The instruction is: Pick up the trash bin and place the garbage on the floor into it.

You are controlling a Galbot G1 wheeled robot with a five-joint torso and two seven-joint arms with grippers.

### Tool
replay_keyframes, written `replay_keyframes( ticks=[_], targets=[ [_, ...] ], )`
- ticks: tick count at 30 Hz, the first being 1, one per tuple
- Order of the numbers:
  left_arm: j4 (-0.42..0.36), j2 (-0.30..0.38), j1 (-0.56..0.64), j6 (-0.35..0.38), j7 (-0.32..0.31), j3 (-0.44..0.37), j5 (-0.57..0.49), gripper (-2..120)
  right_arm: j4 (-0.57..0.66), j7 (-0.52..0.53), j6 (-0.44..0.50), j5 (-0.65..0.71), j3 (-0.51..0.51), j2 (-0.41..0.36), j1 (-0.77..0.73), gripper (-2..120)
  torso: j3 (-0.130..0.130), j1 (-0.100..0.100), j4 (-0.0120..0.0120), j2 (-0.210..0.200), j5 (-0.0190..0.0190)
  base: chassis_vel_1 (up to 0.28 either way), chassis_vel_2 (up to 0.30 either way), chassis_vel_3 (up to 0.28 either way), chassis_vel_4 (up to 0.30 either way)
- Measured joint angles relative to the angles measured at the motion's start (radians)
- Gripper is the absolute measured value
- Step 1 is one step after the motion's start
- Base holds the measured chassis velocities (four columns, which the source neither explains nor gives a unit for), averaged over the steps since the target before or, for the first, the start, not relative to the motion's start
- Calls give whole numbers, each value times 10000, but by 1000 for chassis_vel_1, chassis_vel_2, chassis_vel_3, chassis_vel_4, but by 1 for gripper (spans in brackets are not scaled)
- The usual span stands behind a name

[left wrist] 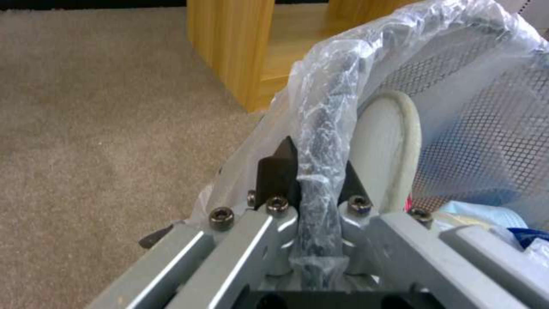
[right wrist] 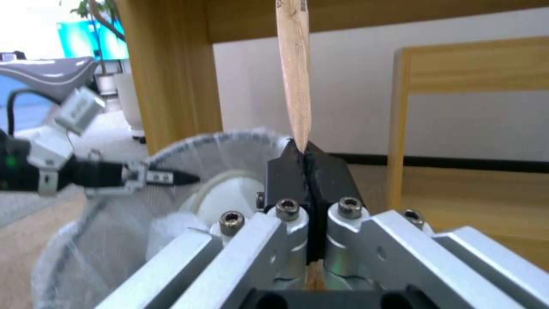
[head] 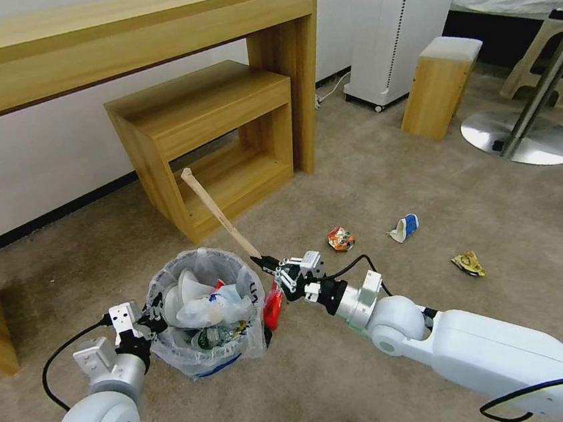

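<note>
**Stick goes in the bin**

The right gripper (head: pixel 265 262) pinches the thin end of the long wooden stick (head: pixel 218 211). The stick points up and away from its fingers, just beside the trash bin (head: pixel 206 309). The left gripper (head: pixel 150 319) is closed on the bin's rim, with crinkly plastic squeezed between its fingers (left wrist: pixel 279 171). To do this well, I think the stick should tip over the bin's mouth before it is let go. The bin is round, with a soft, shiny bag. The floor (head: pixel 372 181) is fuzzy beige carpet.
</note>
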Motion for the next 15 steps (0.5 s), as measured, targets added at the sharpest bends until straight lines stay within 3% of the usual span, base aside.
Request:
replay_keyframes(
  ticks=[15],
  targets=[
    [-424,-41,191,15,33,9,0,2,-766,165,32,-506,-569,347,35,0,0,0,0,0,0,0,0,0,0]
  ],
)
